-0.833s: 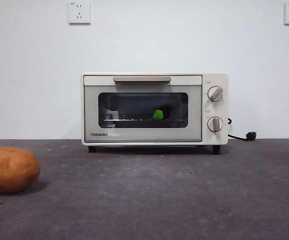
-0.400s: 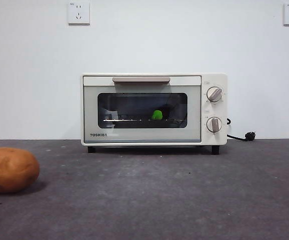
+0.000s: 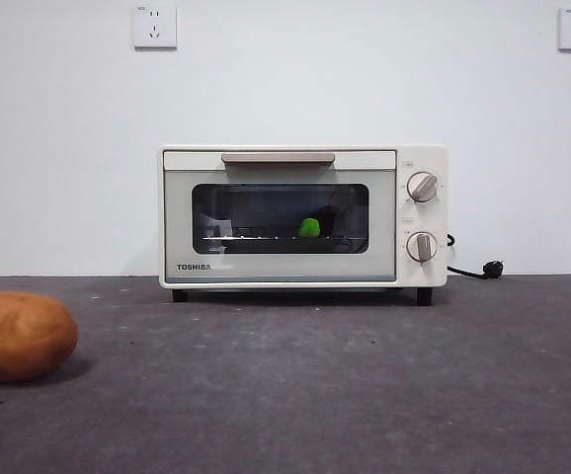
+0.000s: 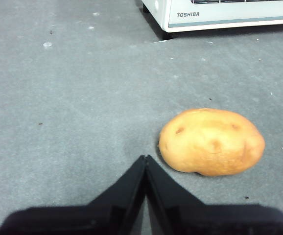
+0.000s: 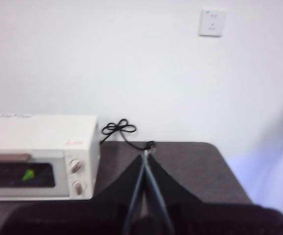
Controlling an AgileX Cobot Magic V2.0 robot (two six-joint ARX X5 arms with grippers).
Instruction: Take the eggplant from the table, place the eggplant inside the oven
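You've got a potato (image 3: 21, 336) loose on the surface (image 3: 365, 395) near the closed, empty left gripper (image 4: 145, 159). Right gripper (image 5: 145, 154) closed too. Eggplant (image 3: 309, 227) sits inside the shut oven (image 3: 303, 217), green cap showing.

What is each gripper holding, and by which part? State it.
Nothing. The left gripper and right gripper are both shut and empty; the eggplant sits inside the oven.
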